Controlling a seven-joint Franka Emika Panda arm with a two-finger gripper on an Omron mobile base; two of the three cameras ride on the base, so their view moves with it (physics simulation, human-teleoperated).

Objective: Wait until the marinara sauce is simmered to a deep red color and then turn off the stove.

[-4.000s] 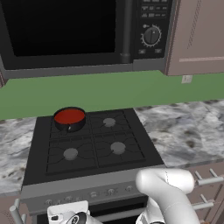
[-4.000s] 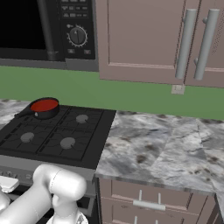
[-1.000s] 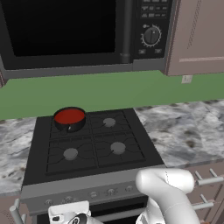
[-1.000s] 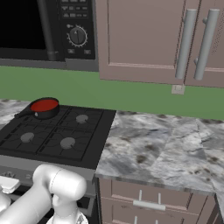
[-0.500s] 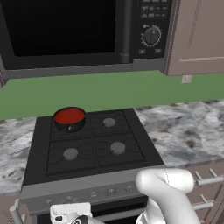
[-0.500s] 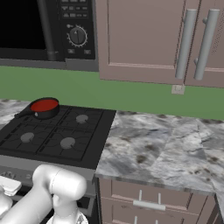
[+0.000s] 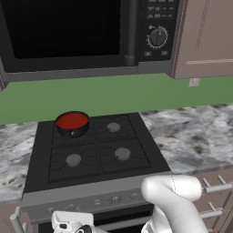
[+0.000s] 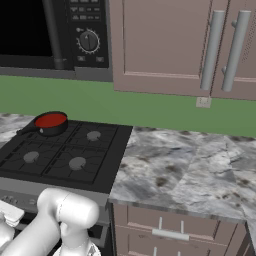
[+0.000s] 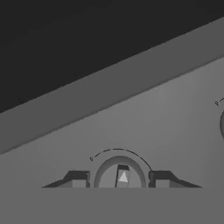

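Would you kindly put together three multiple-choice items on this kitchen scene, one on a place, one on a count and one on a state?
1. On which burner of the stove does the pot of marinara sauce stand?
A. back left
B. front right
C. back right

2. How many burners stand bare?
A. one
B. three
C. four

3. How do the end effector fingers stand in the hand view?
A. closed together, away from the panel
B. apart on either side of a round knob
C. shut on the pot handle

Answers:
1 A, the pot sits at the back left corner in both base views.
2 B, three grey burner caps show uncovered.
3 B, the knob lies between the two dark tips.
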